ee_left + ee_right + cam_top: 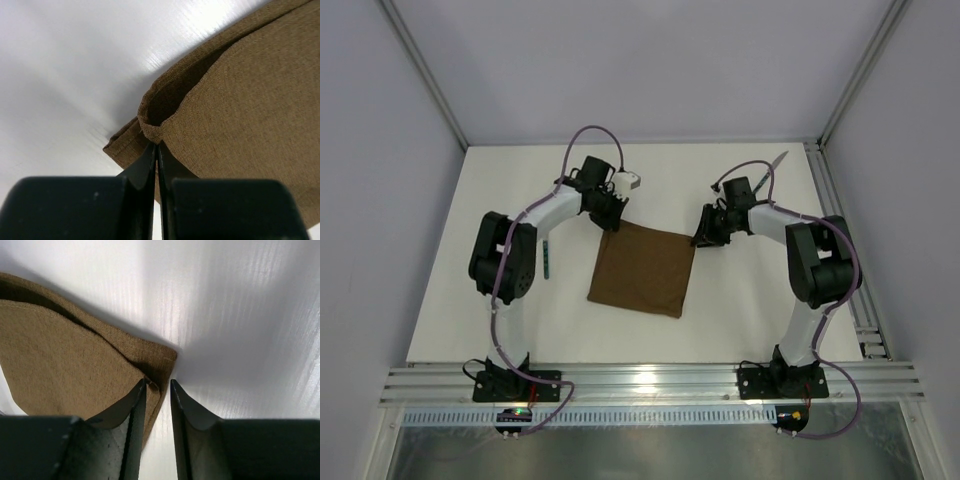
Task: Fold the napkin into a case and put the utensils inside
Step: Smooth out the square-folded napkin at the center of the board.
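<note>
Top external view gives the whole table [470, 330]: the napkin [642, 268] lies flat near the middle, a little turned, and each arm reaches to one of its far corners, the left gripper [616, 222] to the far-left one and the right gripper [703, 240] to the far-right one. Only this view shows the utensils: the fork [548, 258] lies well apart from the napkin toward the table's left edge, close beside the left arm, and the knife [772, 168] lies near the table's far-right corner. How the jaws stand cannot be read from above; the wrist views show it. Left wrist view shows both fingers [144, 167] pressed together on the cloth corner, with the upper layer raised into a small open pocket above a lower layer that rests on the table. Right wrist view shows the fingers [134, 407] a little apart, low over the other corner; the cloth edge reaches into the gap next to the left finger, and white table is visible in the rest of the gap, so nothing is clamped there.
</note>
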`<state>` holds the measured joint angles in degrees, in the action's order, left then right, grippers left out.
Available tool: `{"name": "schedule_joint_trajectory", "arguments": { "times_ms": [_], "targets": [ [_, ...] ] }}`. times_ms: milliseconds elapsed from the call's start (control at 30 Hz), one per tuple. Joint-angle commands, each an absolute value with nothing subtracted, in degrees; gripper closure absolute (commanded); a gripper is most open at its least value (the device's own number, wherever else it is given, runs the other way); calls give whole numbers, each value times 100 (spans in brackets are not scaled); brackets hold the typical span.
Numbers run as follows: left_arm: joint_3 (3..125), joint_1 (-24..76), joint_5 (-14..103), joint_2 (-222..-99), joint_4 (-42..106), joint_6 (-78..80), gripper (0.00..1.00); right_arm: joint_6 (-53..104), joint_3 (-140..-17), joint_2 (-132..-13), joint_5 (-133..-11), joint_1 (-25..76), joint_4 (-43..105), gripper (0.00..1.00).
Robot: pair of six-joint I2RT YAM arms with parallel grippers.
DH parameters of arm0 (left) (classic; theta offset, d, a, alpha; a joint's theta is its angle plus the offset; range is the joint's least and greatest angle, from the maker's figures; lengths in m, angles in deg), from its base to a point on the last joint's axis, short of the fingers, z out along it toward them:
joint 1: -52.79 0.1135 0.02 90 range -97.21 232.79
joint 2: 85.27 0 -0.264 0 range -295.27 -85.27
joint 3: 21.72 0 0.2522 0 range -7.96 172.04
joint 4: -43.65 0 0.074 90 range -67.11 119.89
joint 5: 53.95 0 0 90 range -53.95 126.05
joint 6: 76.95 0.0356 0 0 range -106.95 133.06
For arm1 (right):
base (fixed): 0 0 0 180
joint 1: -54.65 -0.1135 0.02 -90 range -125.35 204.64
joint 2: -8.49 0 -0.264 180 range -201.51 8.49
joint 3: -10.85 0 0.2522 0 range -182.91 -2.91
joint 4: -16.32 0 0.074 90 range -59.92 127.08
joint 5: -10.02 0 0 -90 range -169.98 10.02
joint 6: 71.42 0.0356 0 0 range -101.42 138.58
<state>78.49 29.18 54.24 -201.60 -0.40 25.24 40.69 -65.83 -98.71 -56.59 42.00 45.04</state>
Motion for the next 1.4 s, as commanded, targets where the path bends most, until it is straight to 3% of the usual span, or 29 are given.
{"name": "schedule_joint_trajectory", "arguments": {
  "times_ms": [0, 133, 300, 533, 633, 833, 967, 1100, 1367],
  "targets": [
    [7931, 2897, 5626, -19628, -350, 2457, 100, 3642, -6971, -9338, -5651, 4173, 4958, 69],
    [8177, 2941, 5968, -19663, -1219, 2299, 100, 3545, -7313, -9179, -5793, 4173, 5170, 61],
    [8335, 3134, 6118, -19847, -1862, 2272, 100, 3466, -7743, -9643, -5643, 4032, 5257, 60],
    [8450, 3451, 6171, -20453, -1978, 2246, 100, 3528, -8420, -10409, -5836, 3689, 5311, 57],
    [8450, 3451, 6127, -20489, -1924, 2377, 100, 3406, -8859, -10760, -5977, 3540, 5512, 53],
    [8327, 3451, 6118, -20357, -1863, 2422, 100, 3115, -9809, -11481, -6503, 3189, 6356, 52],
    [8274, 3451, 6145, -20331, -1836, 2457, 100, 3124, -9897, -11693, -6626, 3118, 6417, 53],
    [8283, 3442, 6180, -20278, -1880, 2483, 100, 2939, -9907, -11763, -6584, 3092, 6628, 64],
    [8116, 3451, 6259, -20059, -1889, 2527, 99, 2745, -9687, -11711, -6373, 2854, 6761, 66]
  ]
}}
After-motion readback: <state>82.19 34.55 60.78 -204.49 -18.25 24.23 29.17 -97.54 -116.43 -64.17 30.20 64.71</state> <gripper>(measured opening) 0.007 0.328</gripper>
